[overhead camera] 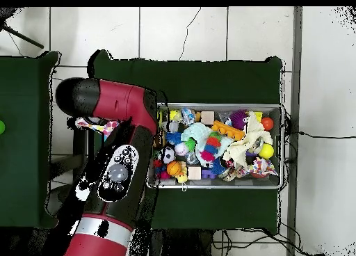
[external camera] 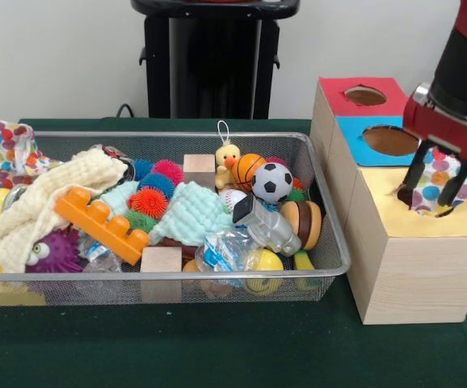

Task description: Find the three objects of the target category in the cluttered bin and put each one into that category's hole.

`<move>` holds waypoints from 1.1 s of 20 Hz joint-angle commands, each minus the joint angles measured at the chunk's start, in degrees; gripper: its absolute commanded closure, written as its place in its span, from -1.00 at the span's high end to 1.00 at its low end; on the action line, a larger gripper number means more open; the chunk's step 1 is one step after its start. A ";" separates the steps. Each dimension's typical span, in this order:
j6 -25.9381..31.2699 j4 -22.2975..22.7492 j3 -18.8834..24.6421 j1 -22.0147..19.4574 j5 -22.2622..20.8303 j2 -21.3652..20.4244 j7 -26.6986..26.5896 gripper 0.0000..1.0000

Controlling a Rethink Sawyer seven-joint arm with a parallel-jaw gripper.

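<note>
Hanging over the yellow section of the wooden box [external camera: 411, 267], the gripper [external camera: 434, 187] has its two dark fingers open around a polka-dot cloth [external camera: 441, 184], white with coloured spots. The cloth sits at the yellow top, right at that section's opening, with its lower edge dipping toward it.

Box: three coloured tops in a row. Red section [external camera: 342, 102] farthest back, round hole. Blue section [external camera: 361, 142] in the middle, round hole. Yellow section [external camera: 395, 212] nearest the camera, partly covered by the cloth.

Wire mesh bin [external camera: 330, 242] on the green bench [external camera: 233, 347], just beside the box. Contents:
- second polka-dot cloth [external camera: 15, 149], draped in the far left corner
- cream knitted cloth [external camera: 52, 198], left side
- pale mint cloth [external camera: 187, 212], centre
- orange building brick [external camera: 100, 222], lying across the cream cloth
- two plain wooden blocks [external camera: 161, 260], one at the front wall, one at the back
- yellow duck toy [external camera: 228, 162] with a loop on its head
- small basketball [external camera: 246, 168], small soccer ball [external camera: 272, 182], small baseball [external camera: 232, 198]
- spiky balls in red, blue, pink and green [external camera: 149, 202]
- purple spiky toy with eyes [external camera: 56, 250]
- grey toy [external camera: 266, 230], front right
- yellow balls at the left wall and front right

From overhead, the red arm [overhead camera: 118, 104] covers the box, and a strip of the polka-dot cloth shows beneath it.
</note>
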 commanded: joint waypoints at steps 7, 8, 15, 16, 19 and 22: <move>1.24 12.89 6.24 -3.12 -1.66 -10.43 1.75 1.00; 0.16 14.00 6.48 -3.23 -2.12 -10.56 0.90 1.00; -5.62 20.49 9.68 -4.46 -1.89 -13.02 -2.21 1.00; -6.09 21.48 10.44 -4.80 -1.32 -13.34 -2.16 1.00; -7.95 23.39 11.44 -4.74 -1.44 -13.84 -1.06 1.00; -9.17 24.22 11.65 -4.27 -1.95 -14.04 0.75 1.00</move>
